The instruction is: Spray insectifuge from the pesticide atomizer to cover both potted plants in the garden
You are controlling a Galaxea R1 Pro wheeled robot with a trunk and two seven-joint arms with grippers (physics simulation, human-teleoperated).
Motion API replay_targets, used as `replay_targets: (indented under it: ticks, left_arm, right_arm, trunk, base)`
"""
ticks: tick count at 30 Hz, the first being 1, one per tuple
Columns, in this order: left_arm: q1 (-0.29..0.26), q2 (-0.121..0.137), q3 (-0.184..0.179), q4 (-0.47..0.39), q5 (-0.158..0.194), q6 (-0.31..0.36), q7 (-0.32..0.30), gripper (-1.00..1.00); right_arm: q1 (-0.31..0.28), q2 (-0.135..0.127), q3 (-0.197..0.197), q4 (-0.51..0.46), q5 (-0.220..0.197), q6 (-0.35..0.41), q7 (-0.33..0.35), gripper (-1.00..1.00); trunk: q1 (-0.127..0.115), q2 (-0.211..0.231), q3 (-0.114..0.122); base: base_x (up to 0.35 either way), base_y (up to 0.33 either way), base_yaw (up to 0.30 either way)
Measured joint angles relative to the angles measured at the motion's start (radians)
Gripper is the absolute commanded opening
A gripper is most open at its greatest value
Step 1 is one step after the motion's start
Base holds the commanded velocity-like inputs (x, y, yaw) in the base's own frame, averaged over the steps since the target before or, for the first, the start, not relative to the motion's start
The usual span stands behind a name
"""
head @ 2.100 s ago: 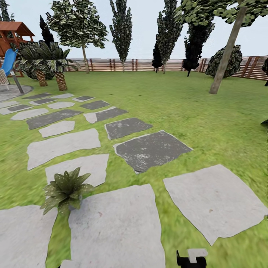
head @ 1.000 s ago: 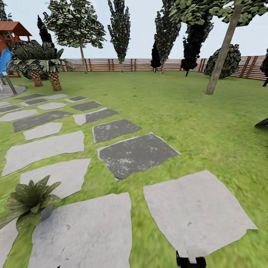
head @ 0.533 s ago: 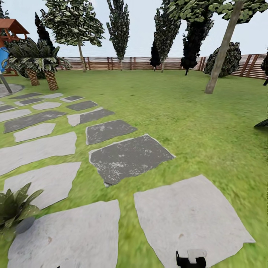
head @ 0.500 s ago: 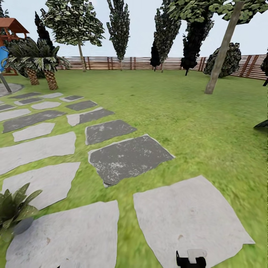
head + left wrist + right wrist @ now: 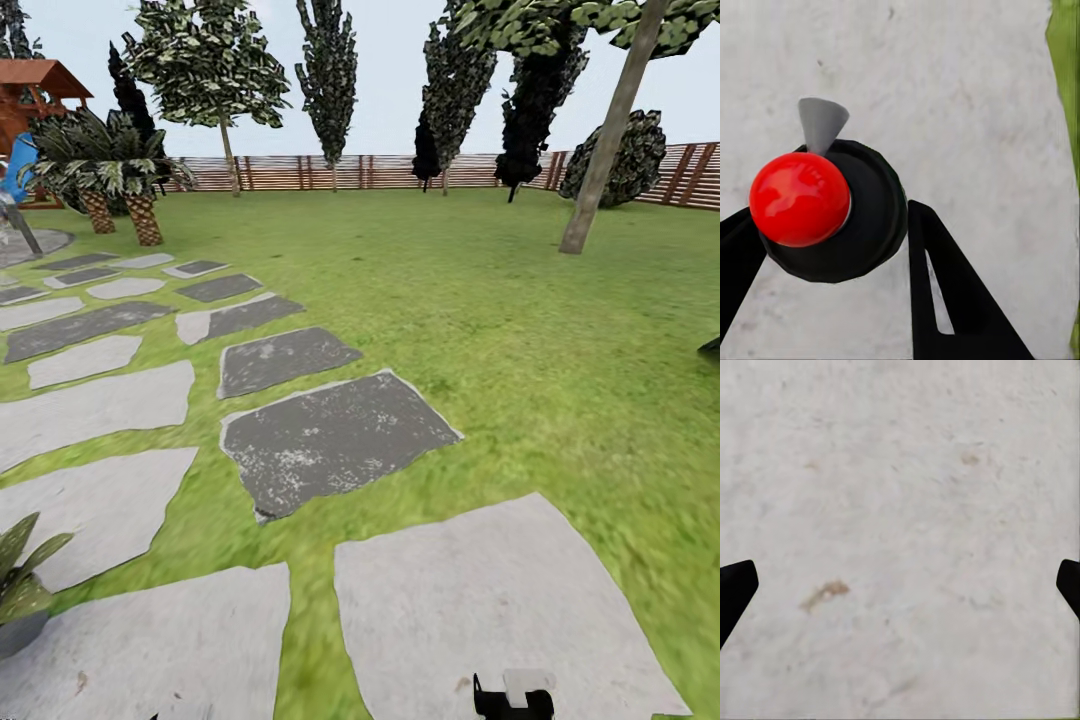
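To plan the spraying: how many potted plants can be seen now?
1. One potted plant sits at the head view's lower left edge, partly cut off, beside a pale stepping stone. The second may lie outside the view.

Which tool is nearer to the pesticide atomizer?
Left. The left tool grips the pesticide atomizer between its fingers; the right tool hangs open over a pale stepping stone, holding nothing.

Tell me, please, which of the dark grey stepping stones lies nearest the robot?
The largest dark stepping stone, mid-path. It borders the pale slab at the bottom of the head view; the other dark ones, like its neighbour, lie farther up the path.
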Motion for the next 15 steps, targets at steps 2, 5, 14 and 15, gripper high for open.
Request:
replay_targets:
  ticks: [2, 5, 14, 15]
  left_arm:
    - [0.0, 0.0, -0.001, 0.0, 0.0, 0.0, 0.0, -1.0]
    - [0.0, 0.0, 0.0, 0.0, 0.0, 0.0, 0.0, -1.0]
    - [0.0, 0.0, -0.001, 0.0, 0.0, 0.0, 0.0, -1.0]
    - [0.0, 0.0, 0.0, 0.0, 0.0, 0.0, 0.0, -1.0]
  right_arm:
    - [0.0, 0.0, 0.0, 0.0, 0.0, 0.0, 0.0, 1.0]
    - [0.0, 0.0, 0.0, 0.0, 0.0, 0.0, 0.0, 1.0]
    - [0.0, 0.0, -0.001, 0.0, -0.001, 0.0, 0.0, 1.0]
    - [0.0, 0.0, 0.0, 0.0, 0.0, 0.0, 0.0, 1.0]
  trunk:
    - [0.0, 0.0, 0.0]
    - [0.0, 0.0, 0.0]
    - [0.0, 0.0, 0.0]
    - [0.0, 0.0, 0.0]
  base:
    - [0.224, -0.27, 0.267]
    - [0.229, -0.264, 0.274]
    - [0.311, -0.133, 0.278]
    - [0.333, -0.093, 0.279]
